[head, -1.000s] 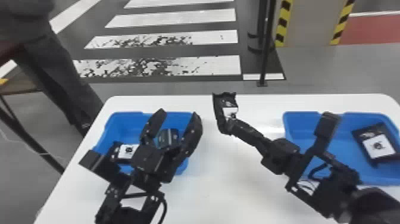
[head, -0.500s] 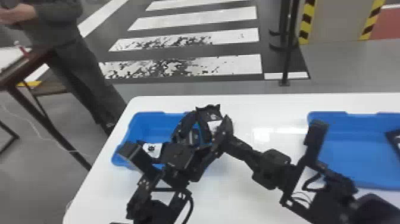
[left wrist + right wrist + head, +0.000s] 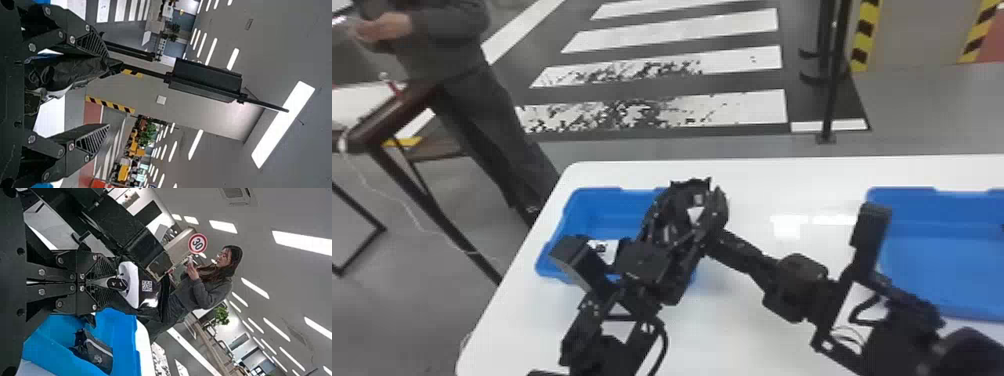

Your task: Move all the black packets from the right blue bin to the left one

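Above the right side of the left blue bin [image 3: 572,215], my right gripper [image 3: 699,202] meets my left gripper [image 3: 677,227] in the head view. In the right wrist view my right gripper [image 3: 113,283] is shut on a black packet [image 3: 154,299] with a white label. The left wrist view has my left gripper [image 3: 109,92] open, its fingers apart, with the black packet [image 3: 66,72] reaching between them beside one finger. A packet with a white label [image 3: 607,250] lies in the left bin, partly hidden by the left arm; another packet [image 3: 96,350] lies there too.
The right blue bin [image 3: 952,250] stands on the white table [image 3: 757,330], cut off by the right edge of the head view. My right forearm crosses the table between the bins. A dark-framed side table [image 3: 397,115] stands beyond the left edge.
The head view has turned left. My right gripper has moved left with its packet, from beside my left gripper to between and over its fingers. The right bin's packet has slipped out of the head view.
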Available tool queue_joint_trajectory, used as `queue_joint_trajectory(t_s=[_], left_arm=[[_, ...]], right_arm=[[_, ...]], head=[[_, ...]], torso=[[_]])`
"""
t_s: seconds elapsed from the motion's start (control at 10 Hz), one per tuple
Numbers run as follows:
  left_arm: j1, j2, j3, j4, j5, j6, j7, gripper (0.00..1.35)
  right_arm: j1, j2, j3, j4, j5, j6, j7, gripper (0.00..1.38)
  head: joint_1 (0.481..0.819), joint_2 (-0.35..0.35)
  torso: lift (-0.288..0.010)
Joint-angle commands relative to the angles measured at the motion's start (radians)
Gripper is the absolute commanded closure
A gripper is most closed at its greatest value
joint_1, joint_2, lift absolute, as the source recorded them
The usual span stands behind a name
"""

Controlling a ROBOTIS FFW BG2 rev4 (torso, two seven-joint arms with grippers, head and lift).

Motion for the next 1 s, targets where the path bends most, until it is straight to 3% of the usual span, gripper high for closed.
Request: queue_joint_trajectory(t_s=[0.0, 0.1, 0.3, 0.6, 0.7, 0.8, 0.9], left_arm=[[0.012, -0.002, -0.014, 0.000, 0.057, -0.075, 0.020, 0.89], [0.024, -0.006, -0.014, 0.000, 0.079, -0.095, 0.043, 1.25], [0.010, 0.000, -0.002, -0.002, -0.003, -0.056, 0.020, 1.21], [-0.002, 0.000, 0.000, -0.002, -0.027, -0.041, 0.001, 1.22], [-0.005, -0.002, 0.010, -0.002, -0.028, -0.061, 0.001, 1.22], [-0.015, -0.002, 0.033, 0.000, -0.038, -0.068, 0.003, 1.22], [-0.027, -0.003, 0.063, 0.005, -0.068, -0.068, 0.009, 1.22]], right_arm=[[-0.009, 0.001, 0.006, 0.004, -0.010, 0.001, 0.000, 1.27], [-0.012, 0.001, 0.008, 0.006, -0.022, -0.002, 0.000, 1.27], [-0.022, 0.002, 0.008, 0.014, -0.034, 0.001, 0.000, 1.27], [-0.058, 0.011, 0.008, 0.031, -0.046, -0.026, -0.009, 1.24], [-0.061, 0.013, 0.008, 0.033, -0.046, -0.026, -0.008, 0.78], [-0.056, 0.011, 0.008, 0.043, -0.050, -0.046, -0.003, 0.08], [-0.053, 0.013, 0.008, 0.051, -0.058, -0.044, 0.003, 0.00]], head=[[0.695, 0.281], [0.695, 0.282], [0.695, 0.300], [0.695, 0.279], [0.695, 0.276], [0.695, 0.277], [0.695, 0.284]], torso=[[-0.140], [-0.140], [-0.140], [-0.140], [-0.140], [-0.140], [-0.140]])
